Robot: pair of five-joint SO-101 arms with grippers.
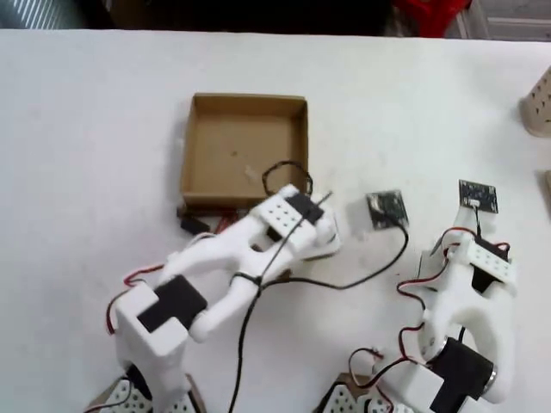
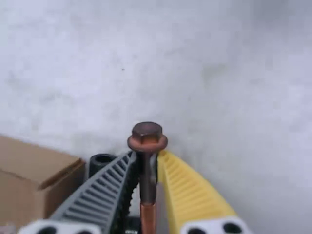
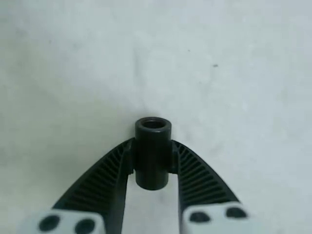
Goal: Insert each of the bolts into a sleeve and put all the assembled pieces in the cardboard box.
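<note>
Both clenched: left tool [image 2: 146, 155] on a copper bolt [image 2: 147, 137], right tool [image 3: 152, 145] on a black sleeve [image 3: 152, 130].

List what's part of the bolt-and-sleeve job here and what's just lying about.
Job:
- bolt in left gripper
- sleeve in right gripper
- second sleeve beside the cardboard box

Lying about:
- beige perforated object at the table edge
- red item beyond the table

The table [image 1: 95, 129] lies open at nine, twelve and three o'clock of the box [image 1: 248, 101]; the left arm [image 1: 215, 275] and its black cable [image 1: 242, 335] block six o'clock.
</note>
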